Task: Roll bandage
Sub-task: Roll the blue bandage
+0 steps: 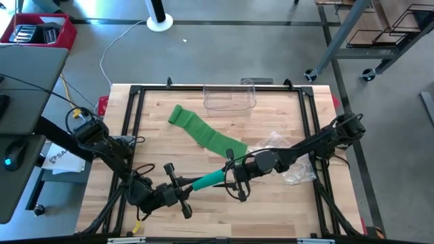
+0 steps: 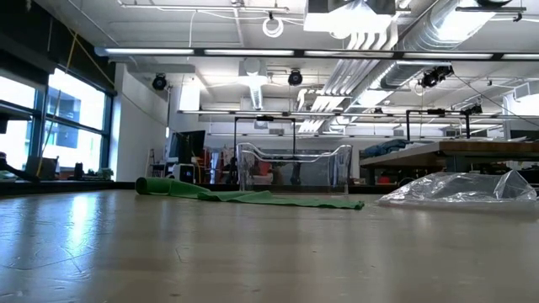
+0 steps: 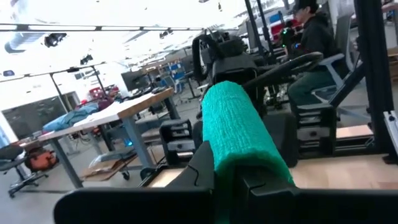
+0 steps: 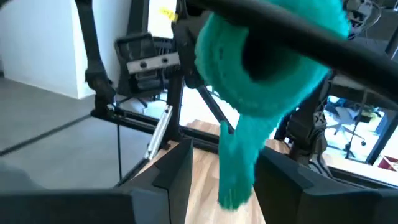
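- Evidently the rolling is well under way: the teal bandage roll (image 1: 211, 179) hangs in the air above the near middle of the tabletop (image 1: 271, 210), bridging the two arms.
- The left pincer (image 1: 184, 188) is clamped together on one end of the roll; in the left wrist view the roll (image 3: 239, 134) rises from between its dark fingers (image 3: 202, 168) as a plump, nubbly cylinder.
- The right pincer (image 1: 234, 177) sits at the roll's other end with its fingers apart. In the right wrist view a loose tail (image 4: 235, 168) dangles between those fingers (image 4: 180, 168), touching neither as far as I can tell.
- My judgement: the roll is nearly wound, and the next move calls for catching that tail and laying it snug around the roll without letting the soft fabric slacken.
- The fabric looks stretchy and fuzzy, likely to cling to itself yet sag if released.
- A second, green bandage strip (image 1: 203, 133) lies flat and unrolled farther back on the wood, one end curled into a small coil (image 2: 153, 185).
- Near it sit a clear, rigid plastic container (image 1: 230, 98) at the far edge and a crinkled transparent bag (image 1: 291, 166) to the right.
- The tabletop is pale, smooth planked wood.
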